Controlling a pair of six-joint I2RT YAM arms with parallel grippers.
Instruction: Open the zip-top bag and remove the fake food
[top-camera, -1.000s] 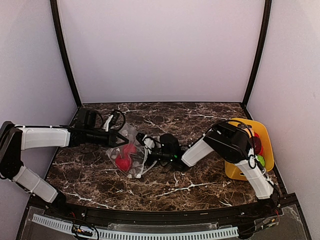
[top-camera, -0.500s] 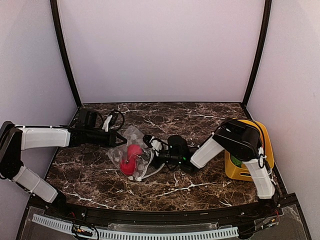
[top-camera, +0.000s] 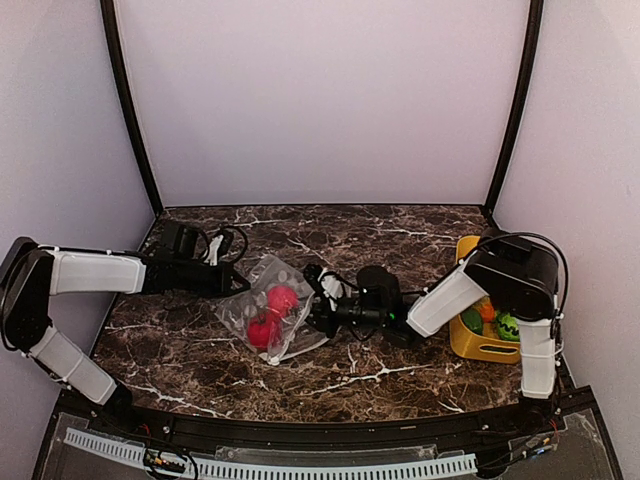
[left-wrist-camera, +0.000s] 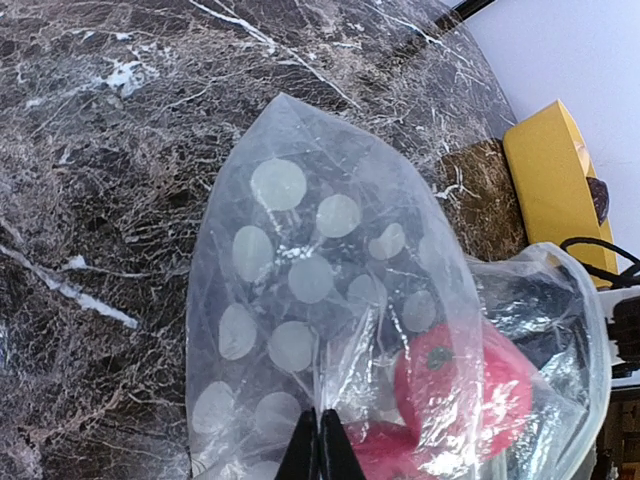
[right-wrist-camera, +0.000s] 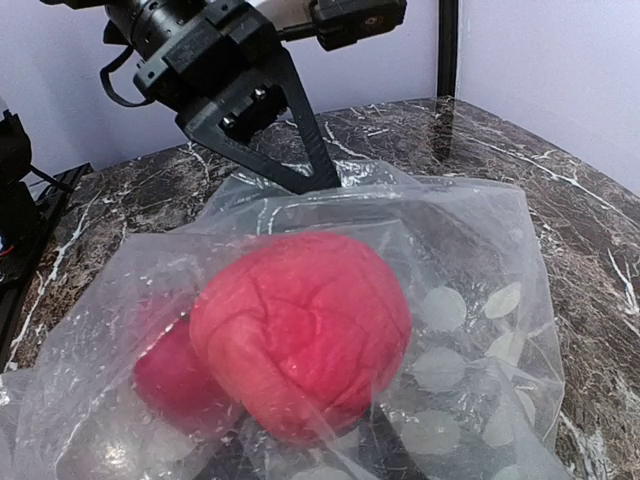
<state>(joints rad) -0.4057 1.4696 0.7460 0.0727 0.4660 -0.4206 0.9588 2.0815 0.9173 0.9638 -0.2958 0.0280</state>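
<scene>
clear plastic with white polka dots is what you have in the middle of the marble tabletop (top-camera: 400, 235): the zip-top bag (top-camera: 262, 275) lies crumpled there, left of centre, between your two arms. two red toy fruits (top-camera: 281, 298) show inside it, touching each other. in the right wrist view the bigger one (right-wrist-camera: 300, 330) fills the middle of the picture under a skin of plastic, and the smaller one (right-wrist-camera: 170, 385) sits lower left of it.

your left gripper (left-wrist-camera: 320, 450) has its fingers pressed together with a fold of the bag's film pinched between the tips, on the bag's left edge. the bag rises from that pinch into a dotted peak.

your right gripper (top-camera: 318, 305) sits at the bag's right edge, pointing at the fruits. its fingers show only as dark shapes through the plastic at the bottom of its own camera, so you cannot tell how wide they stand or whether they hold anything.

a yellow bin (top-camera: 465, 343) stands at the right edge of the table, well apart from the bag, with green toys (top-camera: 510, 325) and something orange (top-camera: 487, 310) in it.
</scene>
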